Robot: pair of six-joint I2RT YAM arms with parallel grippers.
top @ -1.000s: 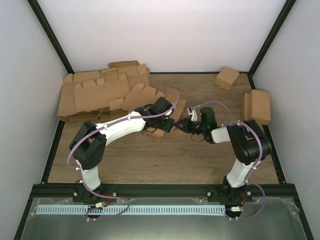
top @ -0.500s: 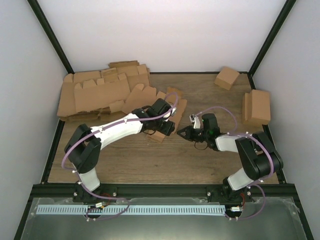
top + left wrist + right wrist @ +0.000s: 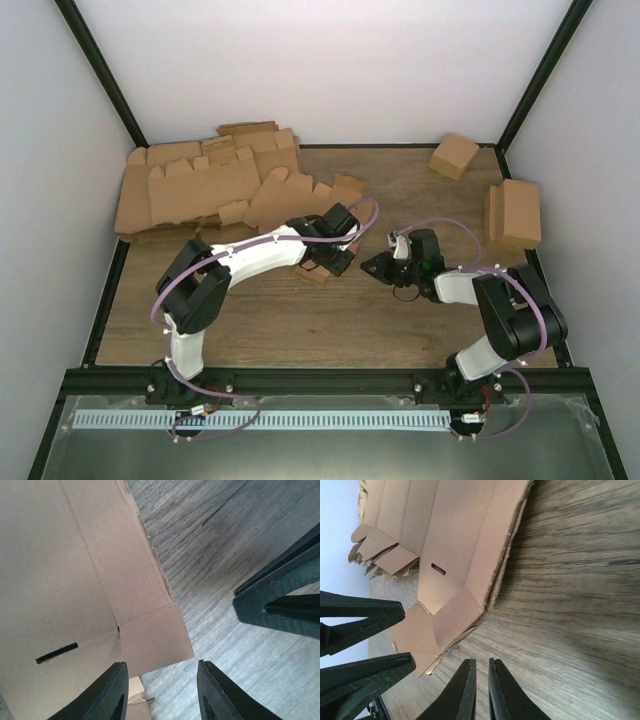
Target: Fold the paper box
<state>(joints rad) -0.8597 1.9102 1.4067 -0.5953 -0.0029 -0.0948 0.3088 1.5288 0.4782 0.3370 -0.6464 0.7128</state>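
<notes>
Facing paper box (image 3: 75, 580): left fingers (image 3: 107, 695) parted, right fingers (image 3: 462, 690) together.

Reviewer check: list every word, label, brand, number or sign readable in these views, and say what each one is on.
None: no text, number, label or logo is readable in any view.
The plain brown cardboard paper box is unprinted; the dark mark on it is a cut slot, not a sign.
The pile of flat brown cardboard blanks and the small brown cube-like box show no print either.
</notes>
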